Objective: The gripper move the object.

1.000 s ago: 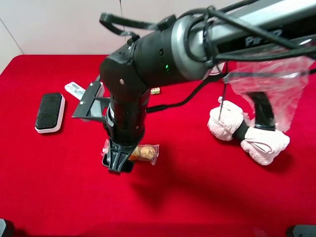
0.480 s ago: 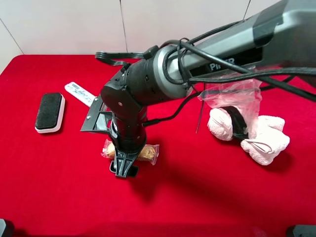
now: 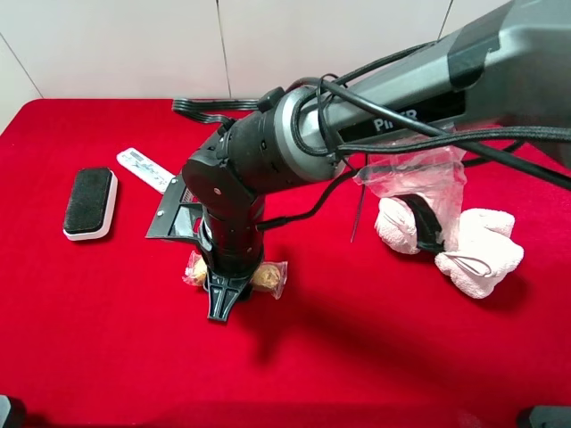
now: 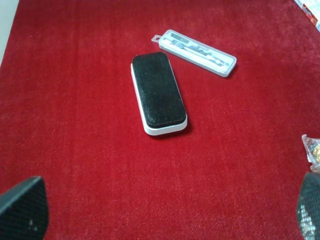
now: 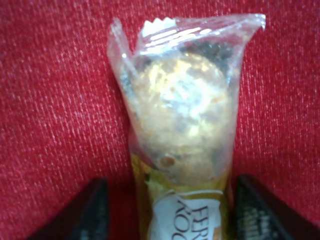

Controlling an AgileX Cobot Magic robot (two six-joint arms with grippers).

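Right gripper (image 3: 221, 299) parted astride clear-plastic packet of gold-foil chocolates (image 5: 180, 125) — not clamped | black arm (image 3: 268, 169) hides packet's middle from above | left gripper (image 4: 165, 220) spread wide, empty

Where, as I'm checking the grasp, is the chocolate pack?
In the exterior high view, the chocolate pack lies left of centre on the red cloth, straddled by the open right end effector.
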